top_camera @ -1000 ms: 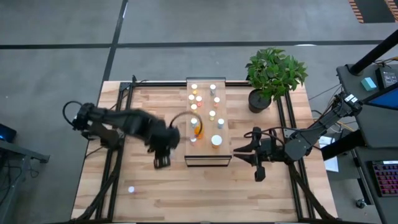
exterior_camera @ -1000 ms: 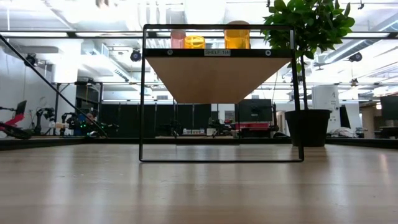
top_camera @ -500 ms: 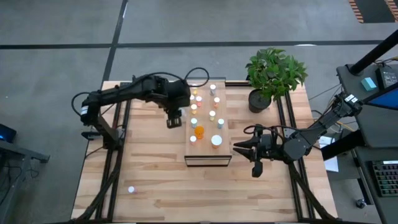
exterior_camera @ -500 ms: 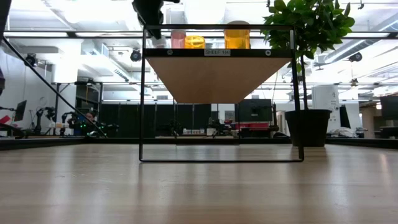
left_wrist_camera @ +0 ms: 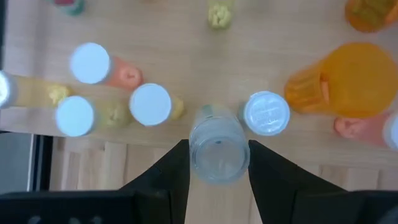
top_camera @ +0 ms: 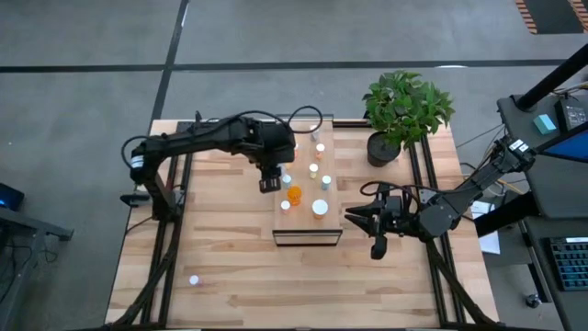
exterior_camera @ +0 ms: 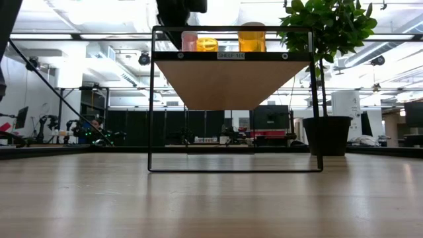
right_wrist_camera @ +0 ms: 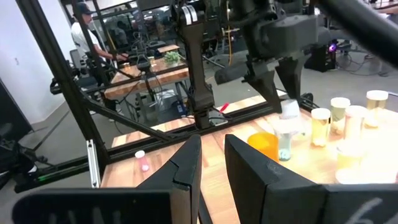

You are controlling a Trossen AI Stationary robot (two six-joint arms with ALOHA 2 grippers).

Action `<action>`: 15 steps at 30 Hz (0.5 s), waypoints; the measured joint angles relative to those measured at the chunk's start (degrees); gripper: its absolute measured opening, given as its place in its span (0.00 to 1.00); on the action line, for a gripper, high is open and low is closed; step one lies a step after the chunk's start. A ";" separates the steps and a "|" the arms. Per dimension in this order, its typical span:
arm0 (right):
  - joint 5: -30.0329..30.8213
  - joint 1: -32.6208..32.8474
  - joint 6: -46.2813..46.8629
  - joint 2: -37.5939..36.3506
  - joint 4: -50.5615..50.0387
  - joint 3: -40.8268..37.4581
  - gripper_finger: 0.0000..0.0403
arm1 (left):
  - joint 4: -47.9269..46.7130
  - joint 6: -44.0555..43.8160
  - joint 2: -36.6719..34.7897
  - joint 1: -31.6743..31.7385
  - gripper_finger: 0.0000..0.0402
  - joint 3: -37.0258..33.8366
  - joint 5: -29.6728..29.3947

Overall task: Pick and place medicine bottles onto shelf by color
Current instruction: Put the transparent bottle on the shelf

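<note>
Carrying a bottle to its colour group is the step in hand, and setting it down is what comes next: I judge I must lower it into a free spot among bottles of its own pale colour without knocking the ones already standing. The shelf (top_camera: 308,232) runs through the middle of the high view, its near end toward the lower centre of the frame, and the medicine bottles (top_camera: 312,170) stand scattered along it, with a larger orange one (top_camera: 293,194) near the centre. My left gripper (top_camera: 269,182) hangs over the shelf's left edge, just upper left of that orange bottle. In the left wrist view my left gripper (left_wrist_camera: 218,163) is clenched on a clear pale bottle (left_wrist_camera: 217,148) held between the fingers at the lower centre, with a white cap (left_wrist_camera: 267,114) just beside it on the right and the orange bottle (left_wrist_camera: 348,79) farther toward the right edge. My right gripper (top_camera: 353,218) waits at the centre right of the high view, beside the shelf; in its wrist view the fingers stand narrowly apart with nothing between them. One stray bottle (top_camera: 194,280) lies on the table at lower left, well apart.
</note>
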 joint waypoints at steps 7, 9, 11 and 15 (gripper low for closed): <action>0.18 0.00 0.04 0.00 -0.02 0.00 0.15 | -0.20 0.90 1.93 0.00 0.30 0.02 0.00; 0.18 0.00 0.04 0.00 -0.02 0.00 0.15 | 0.05 1.05 2.23 0.00 0.30 0.02 0.00; 0.20 0.00 0.04 0.00 -0.02 0.00 0.15 | 0.13 1.24 2.40 0.00 0.31 -0.03 0.00; 0.75 0.00 0.03 0.00 -0.02 0.00 0.15 | 0.81 1.36 2.38 -0.02 0.36 -0.04 0.00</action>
